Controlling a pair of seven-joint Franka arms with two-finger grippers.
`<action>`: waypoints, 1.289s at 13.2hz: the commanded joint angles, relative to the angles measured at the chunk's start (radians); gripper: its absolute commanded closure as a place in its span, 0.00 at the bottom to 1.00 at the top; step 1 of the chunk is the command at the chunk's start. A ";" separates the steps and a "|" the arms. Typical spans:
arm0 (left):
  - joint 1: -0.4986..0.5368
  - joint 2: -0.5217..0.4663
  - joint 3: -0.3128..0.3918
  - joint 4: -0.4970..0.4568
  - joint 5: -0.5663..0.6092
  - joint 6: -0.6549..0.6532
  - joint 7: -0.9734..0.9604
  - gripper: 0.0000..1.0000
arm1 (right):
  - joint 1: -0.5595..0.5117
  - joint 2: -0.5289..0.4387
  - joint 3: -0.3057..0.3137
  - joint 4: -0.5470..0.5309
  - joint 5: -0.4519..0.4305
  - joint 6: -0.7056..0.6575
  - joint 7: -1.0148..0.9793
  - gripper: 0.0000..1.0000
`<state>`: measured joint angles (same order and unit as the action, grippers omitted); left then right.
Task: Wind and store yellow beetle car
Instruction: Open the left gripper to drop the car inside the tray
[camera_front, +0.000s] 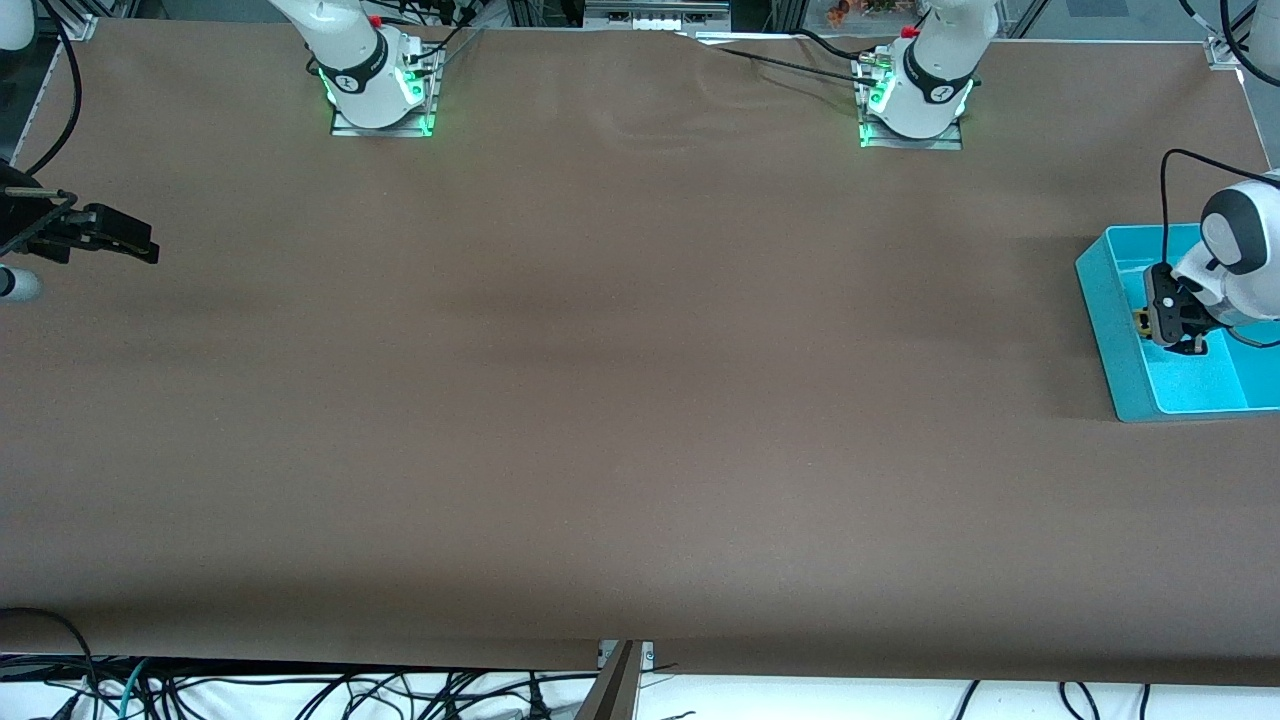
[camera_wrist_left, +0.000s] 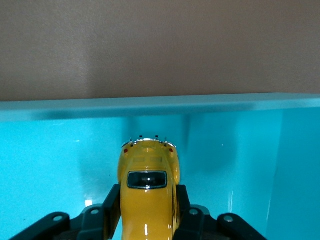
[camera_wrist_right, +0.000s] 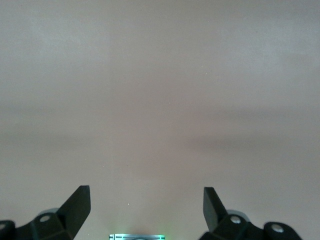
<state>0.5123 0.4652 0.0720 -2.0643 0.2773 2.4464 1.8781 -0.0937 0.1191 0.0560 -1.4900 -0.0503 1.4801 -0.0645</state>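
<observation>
Now inside the turquoise plastic bin: small glossy yellow beetle car flanked by the left gripper jaws, grip uncertain. Could roll into the wall if released wound. Right gripper waiting, jaws wide, empty.

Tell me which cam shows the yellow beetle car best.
Left wrist view: the yellow beetle car fills the centre between the left gripper fingers, inside the teal bin. Front view shows only a yellow speck; right wrist view shows none.
</observation>
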 joint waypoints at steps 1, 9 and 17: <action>0.000 -0.026 0.006 -0.008 -0.001 0.002 0.029 0.00 | 0.005 -0.003 -0.007 0.001 0.014 -0.004 0.009 0.00; -0.012 -0.166 -0.055 0.255 -0.099 -0.482 -0.063 0.00 | 0.003 -0.003 -0.008 0.001 0.014 -0.004 0.009 0.00; -0.312 -0.358 -0.028 0.319 -0.300 -0.718 -0.859 0.00 | 0.003 0.002 -0.010 0.002 0.015 -0.004 0.009 0.00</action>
<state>0.2840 0.1463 0.0011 -1.7433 0.0339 1.7505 1.1382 -0.0938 0.1226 0.0528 -1.4901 -0.0503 1.4802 -0.0645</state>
